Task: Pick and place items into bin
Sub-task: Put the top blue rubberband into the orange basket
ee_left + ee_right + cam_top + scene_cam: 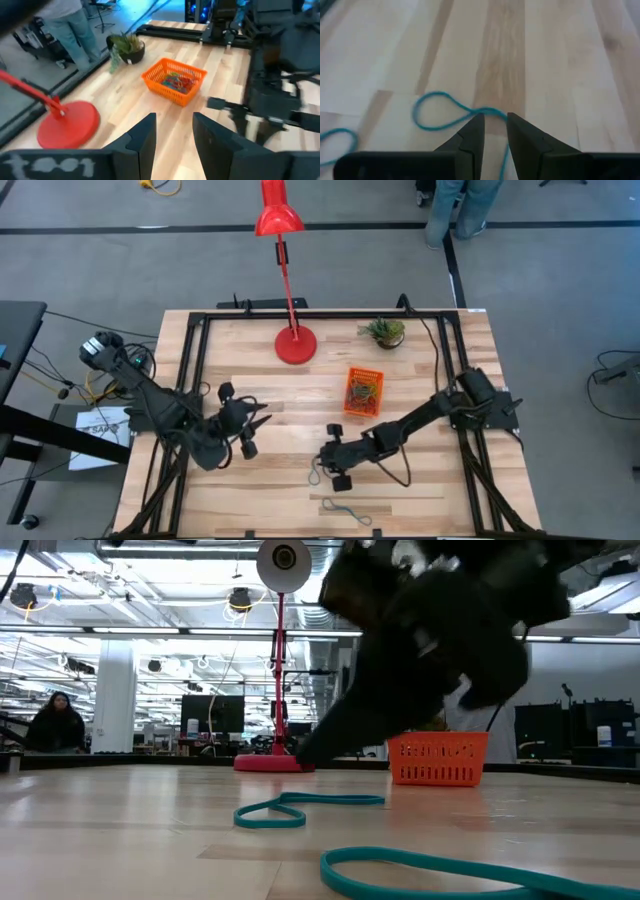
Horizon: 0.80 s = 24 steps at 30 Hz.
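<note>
We see bin (pixel 363 392): small orange tray, low slotted walls, upright on table, mid-right, near plant side. Inside, tangle of bands (pixel 175 82): red, green, yellow, teal mixed, heaped loosely.

We see two teal bands loose on bare wood, well apart from bin. First band (pixel 317 471) lies flat, twisted into figure-eight loop. Second band (pixel 346 511) lies flat nearer table's front edge, long thin loop. Both limp, untouched by anything we can tell.

counter (pixel 250 380): pale wood, planked grain
bin (pixel 363 391): bright orange, slotted walls
bands in bin (pixel 175 81): mixed red, green, yellow
loose bands (pixel 300 810): teal
lamp (pixel 293 340): red
plant (pixel 384 330): green, dark pot
arms, pincers (pixel 494 131): black
</note>
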Tool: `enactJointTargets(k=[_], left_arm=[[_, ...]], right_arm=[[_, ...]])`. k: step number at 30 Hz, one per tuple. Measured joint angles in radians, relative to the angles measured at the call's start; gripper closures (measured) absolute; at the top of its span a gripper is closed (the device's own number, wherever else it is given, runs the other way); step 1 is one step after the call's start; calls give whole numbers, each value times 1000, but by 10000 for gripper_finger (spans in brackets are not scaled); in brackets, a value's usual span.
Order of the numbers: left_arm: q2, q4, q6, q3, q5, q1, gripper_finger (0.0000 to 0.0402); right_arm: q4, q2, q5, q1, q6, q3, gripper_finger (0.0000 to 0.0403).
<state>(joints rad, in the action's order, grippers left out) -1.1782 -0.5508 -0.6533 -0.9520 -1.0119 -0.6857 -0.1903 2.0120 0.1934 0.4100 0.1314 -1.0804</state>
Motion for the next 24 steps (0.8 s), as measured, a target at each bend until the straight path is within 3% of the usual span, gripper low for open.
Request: enactJointTargets(k=[11, 24], left_arm=[[0, 51, -162, 115, -48, -82, 283], [0, 52, -179, 117, -74, -82, 283]], right_arm=[[19, 41, -104, -64, 53, -21, 326], [-9, 104, -91, -70, 79, -28, 326]])
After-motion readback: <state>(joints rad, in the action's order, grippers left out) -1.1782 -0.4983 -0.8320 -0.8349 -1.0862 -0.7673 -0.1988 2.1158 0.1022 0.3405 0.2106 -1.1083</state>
